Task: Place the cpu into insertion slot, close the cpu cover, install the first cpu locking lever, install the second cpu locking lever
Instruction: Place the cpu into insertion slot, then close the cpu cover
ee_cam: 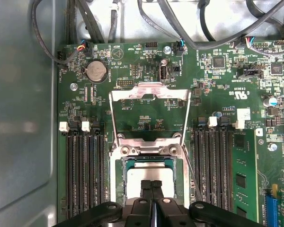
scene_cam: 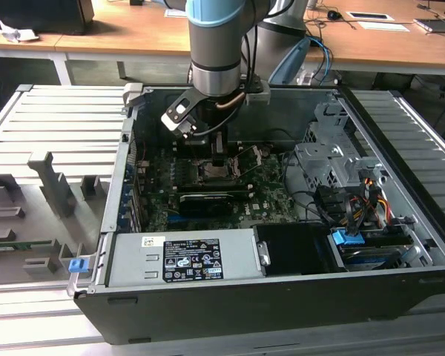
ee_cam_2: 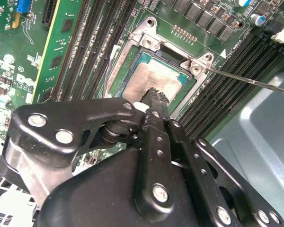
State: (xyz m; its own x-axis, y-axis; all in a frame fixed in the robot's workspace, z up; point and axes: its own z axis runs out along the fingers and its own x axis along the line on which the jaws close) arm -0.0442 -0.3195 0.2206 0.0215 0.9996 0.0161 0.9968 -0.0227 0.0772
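The cpu (ee_cam_2: 157,78) lies flat in the insertion slot (ee_cam_2: 144,35), its dull grey face up. My gripper (ee_cam_2: 154,94) is shut, and its fingertips (ee_cam: 146,187) rest together on the cpu's face. The cpu cover (ee_cam: 149,91), a silvery frame, is swung open and stands tilted up off the green board beyond the insertion slot (ee_cam: 118,177). A thin locking lever (ee_cam_2: 248,80) sticks out free beside the socket. In the exterior view the gripper (scene_cam: 219,159) reaches down into the open computer case above the motherboard.
Rows of black memory slots (ee_cam: 85,170) flank the socket on both sides. The power supply (scene_cam: 182,259) fills the case's near side. A drive cage (scene_cam: 326,159) and a bundle of cables (scene_cam: 348,208) sit on the exterior view's right. Grey fixtures (scene_cam: 52,193) stand outside the case.
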